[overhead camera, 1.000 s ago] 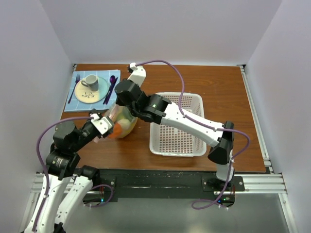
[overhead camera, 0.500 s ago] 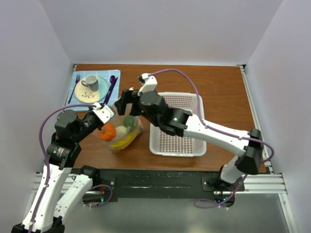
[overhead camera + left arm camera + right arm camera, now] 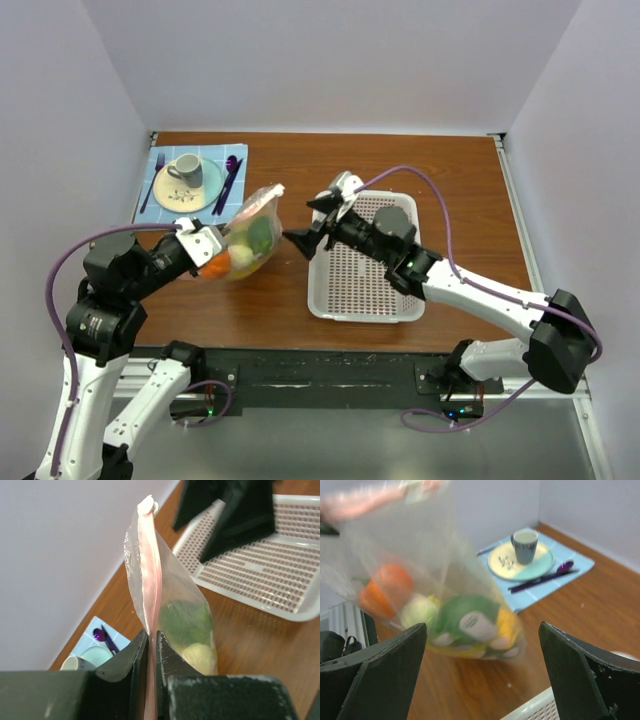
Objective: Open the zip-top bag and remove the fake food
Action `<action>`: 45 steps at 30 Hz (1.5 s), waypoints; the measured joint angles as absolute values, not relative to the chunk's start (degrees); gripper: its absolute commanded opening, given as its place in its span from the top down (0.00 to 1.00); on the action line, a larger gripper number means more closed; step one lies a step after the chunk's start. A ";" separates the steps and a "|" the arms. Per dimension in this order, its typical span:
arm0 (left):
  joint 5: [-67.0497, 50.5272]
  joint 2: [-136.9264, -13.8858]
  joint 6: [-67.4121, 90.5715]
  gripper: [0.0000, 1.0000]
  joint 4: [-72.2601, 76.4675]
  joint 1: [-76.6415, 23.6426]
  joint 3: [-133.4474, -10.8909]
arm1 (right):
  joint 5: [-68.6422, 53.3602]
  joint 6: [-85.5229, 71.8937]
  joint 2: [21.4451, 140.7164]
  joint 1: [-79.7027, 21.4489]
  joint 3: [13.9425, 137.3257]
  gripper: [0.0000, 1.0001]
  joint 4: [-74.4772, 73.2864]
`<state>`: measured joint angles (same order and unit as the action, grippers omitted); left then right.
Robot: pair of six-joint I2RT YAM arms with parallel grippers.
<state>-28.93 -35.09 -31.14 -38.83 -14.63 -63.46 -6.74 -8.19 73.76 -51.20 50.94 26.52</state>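
The zip-top bag [image 3: 250, 232] hangs tilted above the table, its pink zip strip [image 3: 149, 570] running up and away from my left gripper [image 3: 206, 252]. That left gripper [image 3: 151, 641] is shut on the strip's near end. The fake food [image 3: 462, 620] lies bunched in the bag's low belly: an orange piece [image 3: 385, 590], a pale round one, green and yellow pieces. My right gripper [image 3: 308, 222] stands open just right of the bag, apart from it. In the right wrist view the right gripper [image 3: 482, 675] has wide jaws with nothing between them, and the bag [image 3: 420, 555] hangs ahead, blurred.
A white perforated basket [image 3: 360, 313] sits right of centre, under the right arm. At the back left a blue mat [image 3: 152, 210] holds a plate, a cup [image 3: 187, 170] and purple cutlery [image 3: 230, 180]. White walls enclose the table on three sides.
My right gripper has opened, let go of the bag and drawn back to the right. The left gripper closed on the zip strip and raised the hanging bag a little.
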 measured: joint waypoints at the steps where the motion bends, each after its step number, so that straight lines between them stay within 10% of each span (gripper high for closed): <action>1: -30.09 -35.40 -31.79 0.99 -39.97 -14.63 -63.99 | -9.69 -8.34 73.76 -49.25 50.74 0.04 28.10; 25: -41.80 -42.11 -40.12 1.00 -58.89 -14.63 -73.23 | -43.79 -9.61 77.84 -42.41 53.98 0.14 36.86; 31: -42.26 -42.89 -40.14 1.00 -59.44 -14.63 -74.61 | -45.50 -14.26 81.23 -41.17 53.95 0.68 43.72; 36: -42.26 -43.13 -40.14 0.99 -59.68 -14.63 -74.78 | -48.42 -22.09 86.94 -40.93 54.26 0.81 52.05; 40: -41.87 -42.87 -40.01 0.40 -59.46 -14.63 -74.74 | -51.29 -30.74 90.65 -40.51 54.26 0.98 61.93; 45: -39.77 -39.57 -38.22 0.12 -53.74 -14.63 -71.79 | -54.48 -42.26 94.35 -40.07 54.33 0.98 69.87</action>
<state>-39.77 -39.57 -38.22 -53.74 -14.63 -71.79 -54.48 -42.26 94.35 -40.07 54.33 69.87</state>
